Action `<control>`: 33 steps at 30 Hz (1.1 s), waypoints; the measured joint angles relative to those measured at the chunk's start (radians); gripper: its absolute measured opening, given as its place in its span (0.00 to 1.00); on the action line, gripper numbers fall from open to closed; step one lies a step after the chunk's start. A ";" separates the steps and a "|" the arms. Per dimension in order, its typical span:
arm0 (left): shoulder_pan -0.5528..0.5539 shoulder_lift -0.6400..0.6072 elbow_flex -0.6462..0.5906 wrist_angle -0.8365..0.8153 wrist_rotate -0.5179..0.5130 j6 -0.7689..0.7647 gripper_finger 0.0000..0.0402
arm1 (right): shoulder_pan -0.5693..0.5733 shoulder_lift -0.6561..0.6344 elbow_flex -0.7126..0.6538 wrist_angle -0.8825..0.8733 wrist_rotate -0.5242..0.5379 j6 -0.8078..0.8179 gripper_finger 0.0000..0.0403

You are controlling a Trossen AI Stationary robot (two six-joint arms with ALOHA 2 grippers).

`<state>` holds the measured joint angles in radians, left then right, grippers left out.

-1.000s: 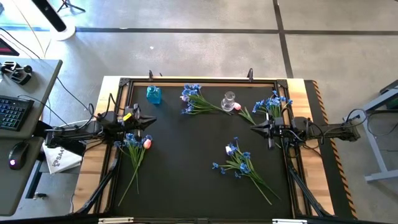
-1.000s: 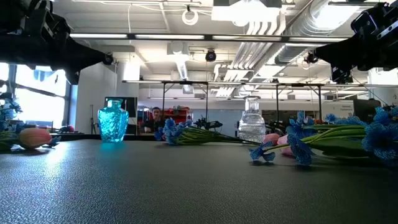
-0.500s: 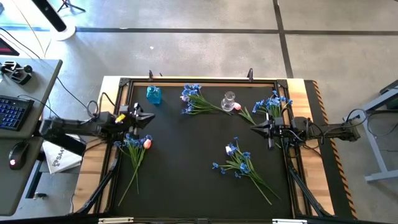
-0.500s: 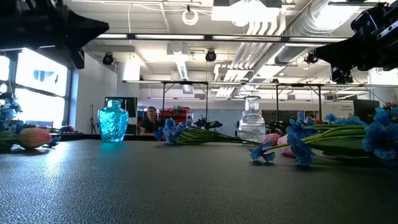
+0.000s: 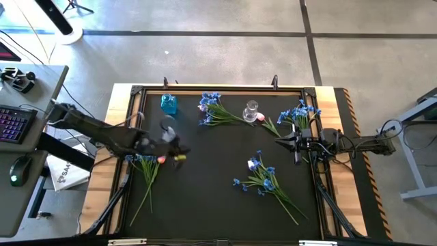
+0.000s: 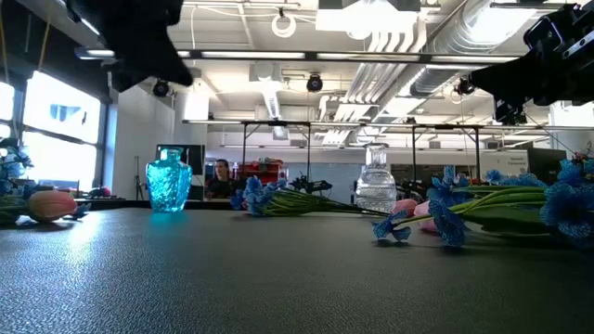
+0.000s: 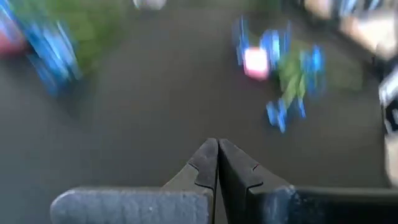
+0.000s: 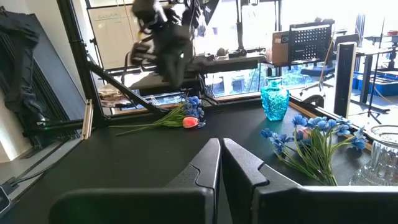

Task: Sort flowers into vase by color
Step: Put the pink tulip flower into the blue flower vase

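Observation:
Blue-blossom bunches lie flat on the black mat: one with a pink tulip at the left, one at the far middle, one at the far right, one right of centre. Another pink tulip lies by the clear vase. The teal vase stands far left. My left gripper hangs shut and empty in the air just right of the left bunch. My right gripper waits shut at the right edge.
Both arms hang above the mat in the low view, the left arm and the right arm. A desk with a keyboard and a mouse stands left of the table. Bare mat lies in the middle and near part.
My left arm has swung out from the table's left edge toward the middle and risen, its gripper tipping from level to slanting down at the mat. Its fingers stay shut. The flowers and vases have not moved.

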<state>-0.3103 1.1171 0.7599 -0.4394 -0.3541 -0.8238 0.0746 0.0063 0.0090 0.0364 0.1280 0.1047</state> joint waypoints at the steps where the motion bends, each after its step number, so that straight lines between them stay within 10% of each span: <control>1: -0.016 0.039 0.026 -0.043 0.053 -0.049 0.00 | 0.000 0.000 0.000 0.000 0.000 0.000 0.03; 16: -0.192 0.289 0.063 -0.429 0.425 -0.720 0.09 | 0.000 0.000 0.000 0.000 0.000 0.000 0.03; 26: -0.183 0.291 0.006 -0.582 0.358 -0.819 0.32 | 0.000 0.000 0.000 0.000 0.000 0.000 0.03; 33: -0.172 0.291 -0.088 -0.517 0.383 -0.868 0.29 | 0.000 0.000 0.000 0.000 0.000 0.000 0.03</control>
<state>-0.4824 1.4082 0.6721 -0.9566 0.0293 -1.6920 0.0746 0.0063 0.0090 0.0364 0.1280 0.1045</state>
